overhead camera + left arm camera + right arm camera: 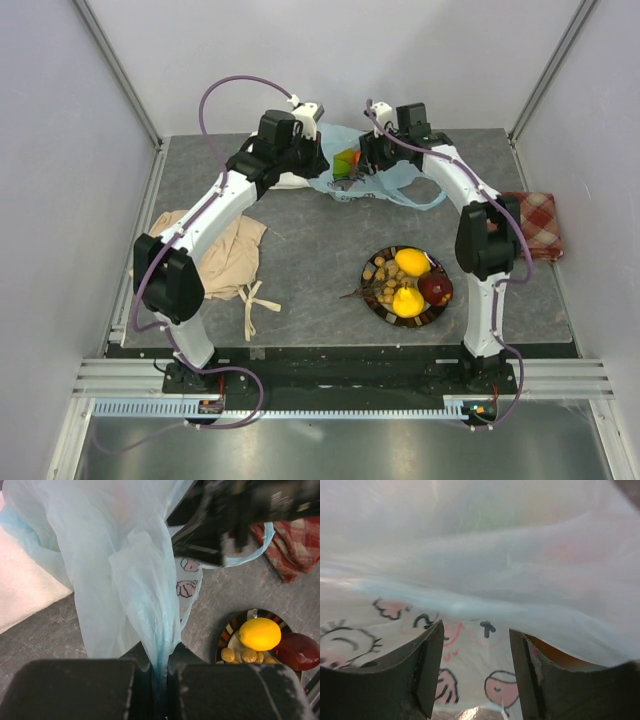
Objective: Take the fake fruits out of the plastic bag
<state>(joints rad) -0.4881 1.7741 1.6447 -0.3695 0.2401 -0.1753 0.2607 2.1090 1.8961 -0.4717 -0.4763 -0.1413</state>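
Thin light-blue plastic, the bag (405, 182) lies at the far middle of the table (310, 250), between the two arms. The left gripper (160, 677) is pressed together on a gathered fold of the bag and holds it up like a curtain. The right gripper (476, 655) has its fingers spread, with nothing between them; the printed film hangs just in front.

A green and orange fruit (346, 162) shows at the mouth of the bag, just beside the right gripper on its inner side, so the right arm is the nearer one. In the right wrist view an orange patch (555, 655) glows behind the film, beside one finger and not in the gap. I think the gripper must shift sideways toward it. Its long axis I cannot tell.

What stands in the way is the loose film itself. The plate (405, 325) with two lemons (412, 262) and an apple (435, 290) is near the right arm's base, well apart from the bag.
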